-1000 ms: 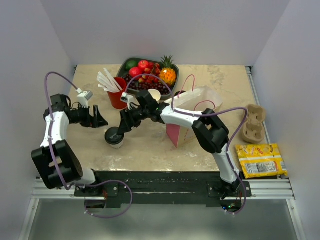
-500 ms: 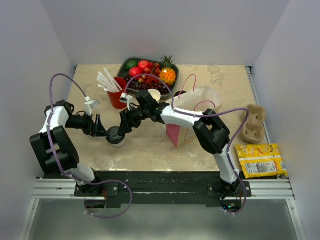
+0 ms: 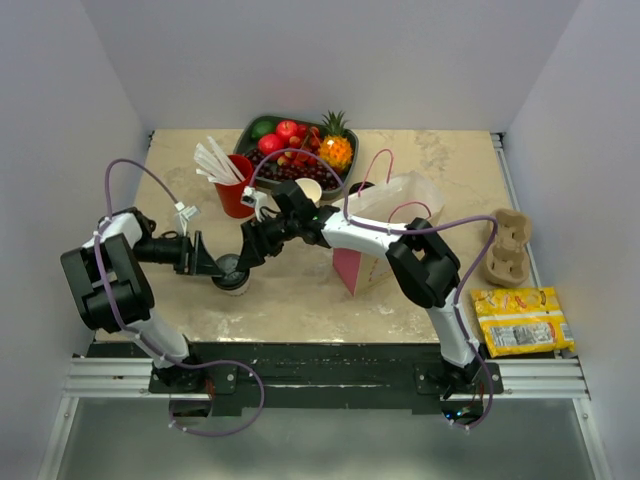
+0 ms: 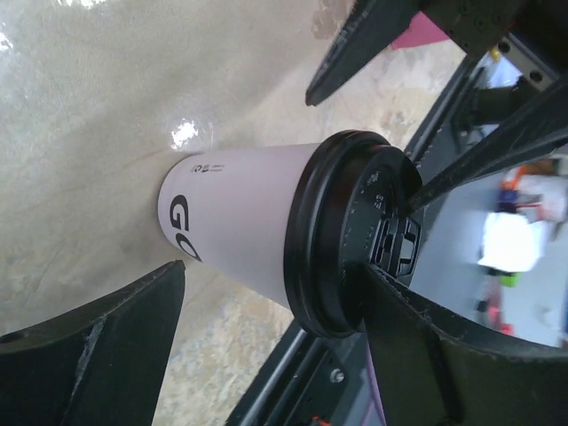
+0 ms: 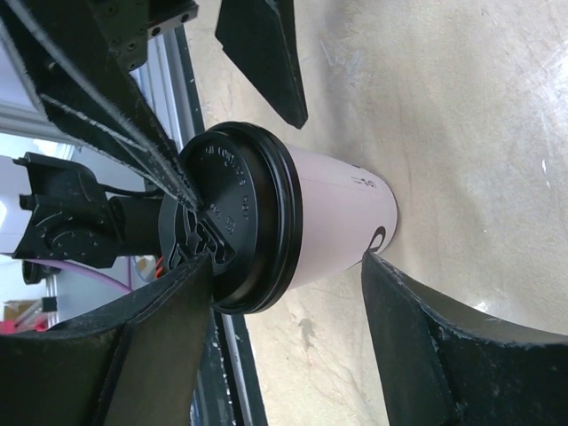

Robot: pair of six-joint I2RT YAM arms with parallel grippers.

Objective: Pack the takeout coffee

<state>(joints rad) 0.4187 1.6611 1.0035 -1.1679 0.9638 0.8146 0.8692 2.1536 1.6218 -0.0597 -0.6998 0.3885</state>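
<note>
Seen from above, our two arms reach in from the near edge of a pale marbled table (image 3: 420, 150). The takeout coffee (image 3: 232, 272), a white paper cup with a black lid (image 4: 346, 235), stands upright on the left half of the table, nearer to us than the red cup (image 3: 233, 195) that holds white straws.

Our left gripper (image 3: 213, 264) points at the coffee from the left, and our right gripper (image 3: 246, 256) points at it from the far right. The two meet at the cup. In each wrist view the jaws are spread wide, with the cup lying between them. One finger sits low by the cup's base and the other up by the lid. Neither gripper has closed on the cup, and we cannot tell whether any finger touches it.

At the far edge is a dark tray (image 3: 243, 135) of fruit, with a lidless white cup (image 3: 310, 190) just in front of it. A pink and white paper bag (image 3: 385, 215) stands near the middle. A cardboard cup carrier (image 3: 507, 245) and yellow packets (image 3: 520, 320) lie at the right.
</note>
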